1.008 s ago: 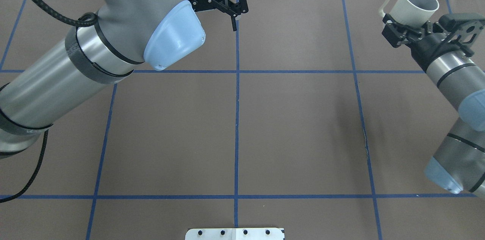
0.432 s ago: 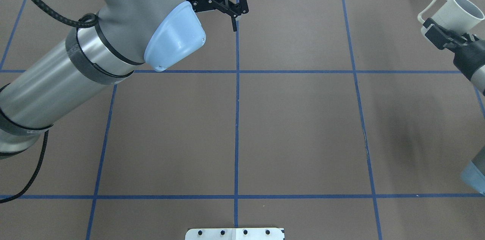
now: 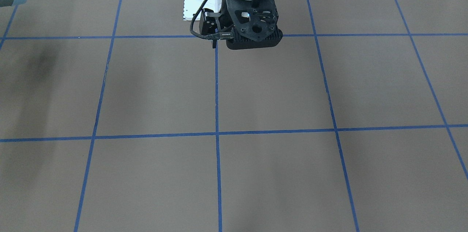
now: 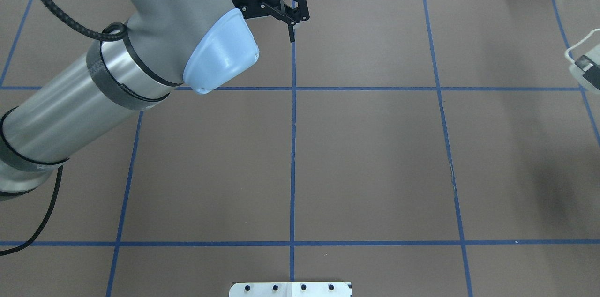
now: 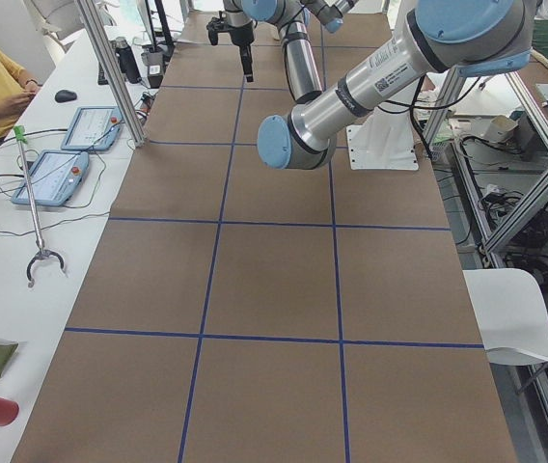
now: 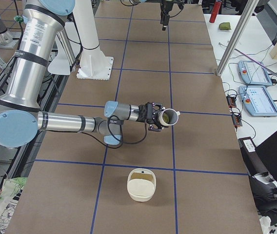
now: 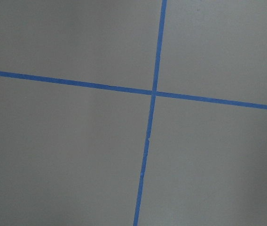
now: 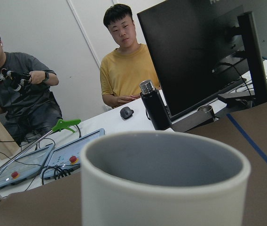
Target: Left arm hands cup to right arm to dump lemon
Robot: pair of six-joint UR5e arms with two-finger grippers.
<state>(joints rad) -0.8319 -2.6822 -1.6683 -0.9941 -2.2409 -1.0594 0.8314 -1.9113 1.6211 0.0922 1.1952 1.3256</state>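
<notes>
Cream cylindrical cup (image 6: 168, 117) clamped in right pincer (image 6: 156, 120).

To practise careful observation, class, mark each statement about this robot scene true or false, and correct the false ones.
1. The right gripper grips the cup. True.
2. The cup stands upright on the table. False: it is held in the air, tipped onto its side.
3. The left gripper holds nothing. True.
4. The cream bowl sits right under the left gripper. False: it sits at the right arm's end of the table, far from the left gripper.
</notes>
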